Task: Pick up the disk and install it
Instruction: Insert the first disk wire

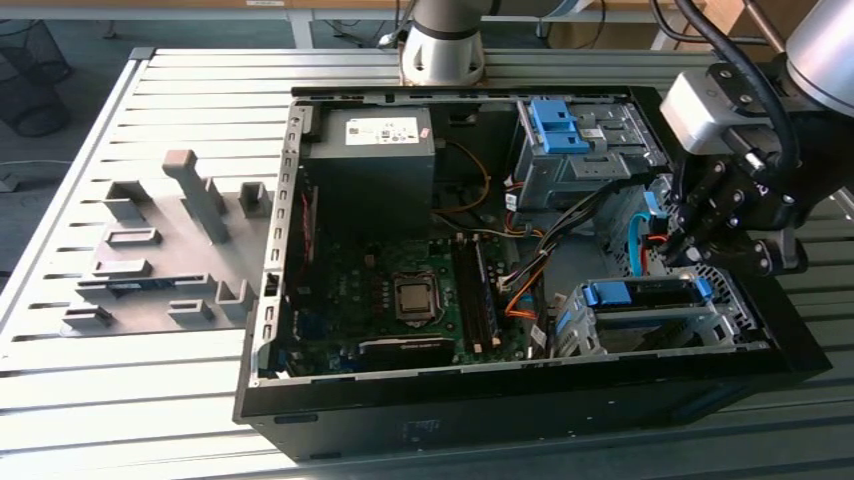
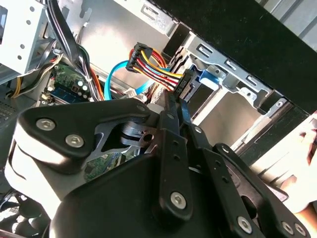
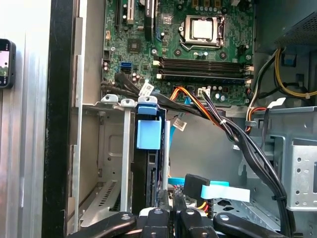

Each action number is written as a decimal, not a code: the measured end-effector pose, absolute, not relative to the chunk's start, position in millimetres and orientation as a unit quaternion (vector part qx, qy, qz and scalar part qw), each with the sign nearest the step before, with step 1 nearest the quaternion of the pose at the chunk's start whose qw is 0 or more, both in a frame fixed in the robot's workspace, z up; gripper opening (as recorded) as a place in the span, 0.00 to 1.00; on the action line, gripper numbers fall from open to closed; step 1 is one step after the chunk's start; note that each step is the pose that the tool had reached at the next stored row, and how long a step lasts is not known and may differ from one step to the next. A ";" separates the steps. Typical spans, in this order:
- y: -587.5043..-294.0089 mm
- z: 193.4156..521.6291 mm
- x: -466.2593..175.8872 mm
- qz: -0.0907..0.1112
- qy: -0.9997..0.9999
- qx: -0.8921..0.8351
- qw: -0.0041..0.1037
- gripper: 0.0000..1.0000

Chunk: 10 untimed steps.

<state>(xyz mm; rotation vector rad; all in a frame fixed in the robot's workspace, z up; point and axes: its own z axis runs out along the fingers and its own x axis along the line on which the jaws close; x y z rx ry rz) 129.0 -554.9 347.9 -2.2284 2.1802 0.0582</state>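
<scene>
The disk [image 3: 147, 135] sits on edge in the drive cage [image 1: 661, 322] at the case's front corner, on the exterior view's right. Its bright blue rail end [image 1: 643, 293] faces up, with its dark body below in the slot. My gripper [image 1: 705, 245] hangs inside the case just above and behind that cage. In both wrist views its fingers [image 2: 174, 130] lie close together, shut, holding nothing I can see. Their tips are right by a black power plug [image 2: 186, 83] on red, yellow and black wires. A light-blue flat cable [image 3: 224, 191] runs beside the fingers [image 3: 164, 218].
The open black computer case [image 1: 534, 400] lies on a slatted metal table [image 1: 134, 400]. Inside it are the motherboard [image 1: 400, 290], a grey power-supply box [image 1: 380, 140] and a second cage with a blue latch [image 1: 554, 125]. Grey fixture blocks [image 1: 160, 250] stand on the exterior view's left.
</scene>
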 end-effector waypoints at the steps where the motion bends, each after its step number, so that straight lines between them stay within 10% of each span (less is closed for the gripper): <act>1: -555.0 347.9 129.1 0.019 0.699 -0.715 0.012 0.17; 10: -554.9 348.0 135.5 0.021 0.699 -0.715 0.012 0.23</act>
